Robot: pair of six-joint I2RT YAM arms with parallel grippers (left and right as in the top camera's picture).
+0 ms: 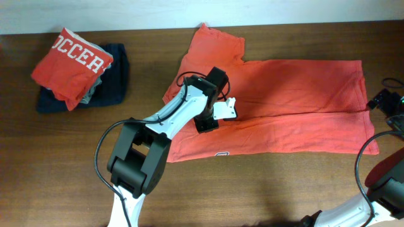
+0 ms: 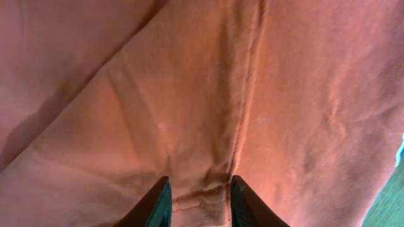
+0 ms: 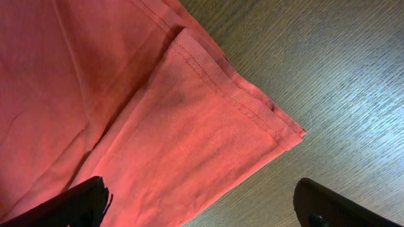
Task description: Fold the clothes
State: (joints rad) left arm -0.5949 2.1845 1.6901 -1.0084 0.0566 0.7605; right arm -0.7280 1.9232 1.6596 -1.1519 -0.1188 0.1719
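Note:
The clothes [image 1: 297,107], a coral-red T-shirt, lie spread across the middle and right of the wooden table, with one sleeve [image 1: 214,38] pointing to the back. My left gripper [image 1: 207,123] presses down on the shirt's left part. In the left wrist view its fingers [image 2: 201,202] stand part open over a fold of the red cloth [image 2: 189,94]. My right gripper [image 1: 388,112] hovers at the shirt's right end. It stands wide open [image 3: 202,211] above the hemmed corner [image 3: 252,120], holding nothing.
A folded red shirt with white lettering [image 1: 71,63] sits on a dark navy folded garment [image 1: 113,82] at the back left. Bare wooden table [image 1: 284,183] lies in front of the shirt. The left arm's base [image 1: 136,161] stands at the front.

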